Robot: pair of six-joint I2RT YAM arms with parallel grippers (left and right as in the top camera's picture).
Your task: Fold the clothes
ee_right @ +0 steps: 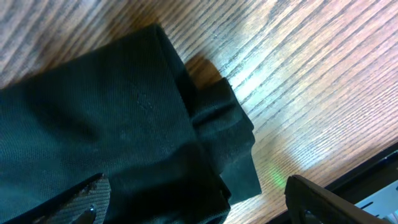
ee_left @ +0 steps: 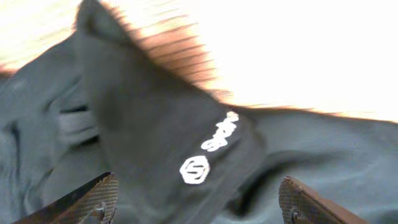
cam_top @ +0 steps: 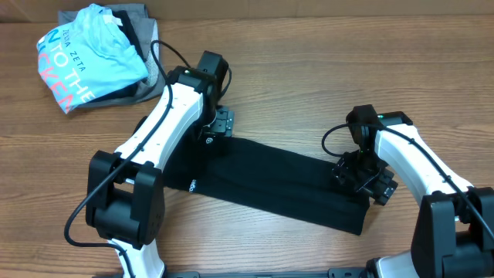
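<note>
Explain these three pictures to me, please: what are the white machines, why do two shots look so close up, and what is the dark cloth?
The white machines are two robot arms at a wooden table. The wide picture comes from a camera above. The two close ones come from cameras on the wrists, so each shows its own two fingertips at the bottom edge.

The dark cloth is a black T-shirt, folded into a long band. The left tool hovers at the end with the small white logo; the right tool is over the other end. Both tools look open and hold nothing. A light blue tee lies on grey garments in the far corner.
</note>
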